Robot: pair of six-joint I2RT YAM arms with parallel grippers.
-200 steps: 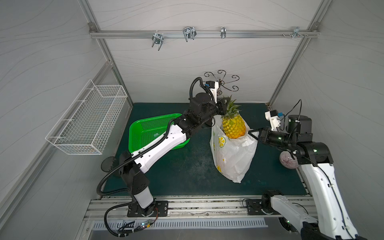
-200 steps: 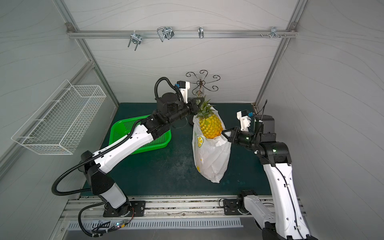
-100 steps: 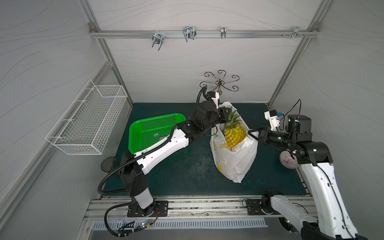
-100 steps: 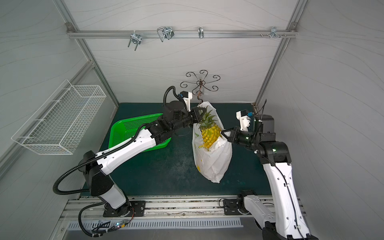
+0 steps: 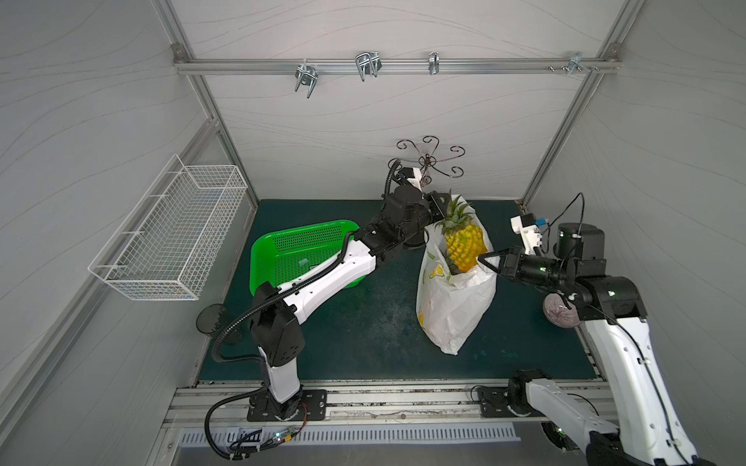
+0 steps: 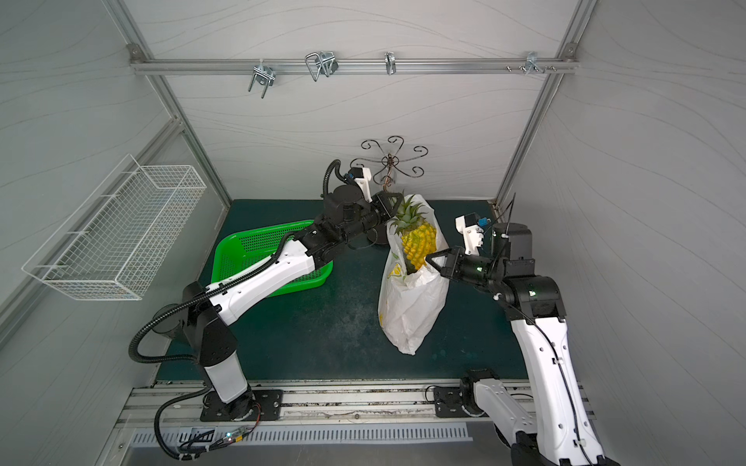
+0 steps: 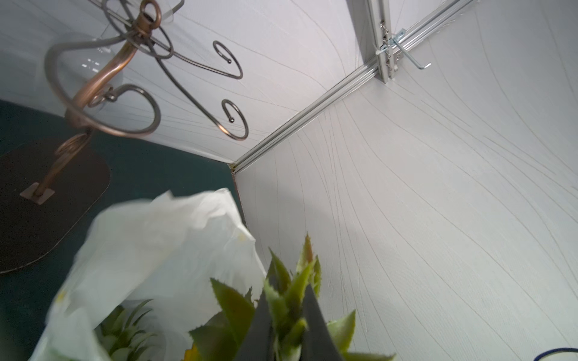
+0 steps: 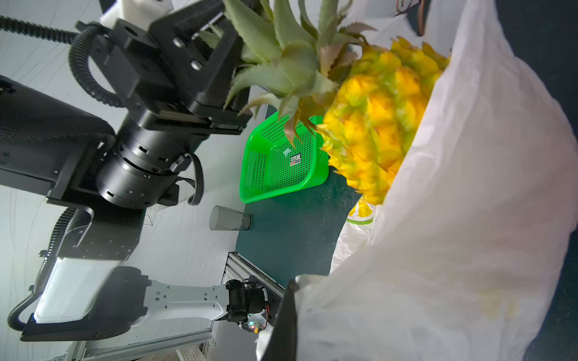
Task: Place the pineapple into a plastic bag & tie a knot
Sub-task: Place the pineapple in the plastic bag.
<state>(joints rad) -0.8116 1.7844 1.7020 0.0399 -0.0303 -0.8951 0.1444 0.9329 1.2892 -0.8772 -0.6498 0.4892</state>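
The pineapple (image 5: 464, 244) (image 6: 420, 242) hangs in the mouth of the white plastic bag (image 5: 456, 310) (image 6: 411, 314). Its lower part is behind the rim; its upper body and green crown stick out. My left gripper (image 5: 441, 203) (image 6: 397, 201) (image 7: 289, 275) is shut on the crown leaves. My right gripper (image 5: 483, 258) (image 6: 432, 256) (image 8: 294, 290) is shut on the bag's rim on the right side, holding the mouth up. The bag's bottom rests on the green mat, and a yellow print shows on its left face. The right wrist view shows the pineapple (image 8: 375, 118) above the bag (image 8: 453, 250). A knot is not in view.
A green perforated basket (image 5: 298, 250) lies left of the bag under my left arm. A metal hook stand (image 5: 430, 161) rises right behind the left gripper. A dark cup (image 5: 212, 318) is at the mat's left edge, a wire basket (image 5: 169, 230) hangs on the left wall, and a purple round object (image 5: 557, 316) sits by my right arm.
The left gripper dipped the pineapple lower into the bag's mouth, then brought it slightly up and back. The right gripper has kept its hold on the rim without moving.
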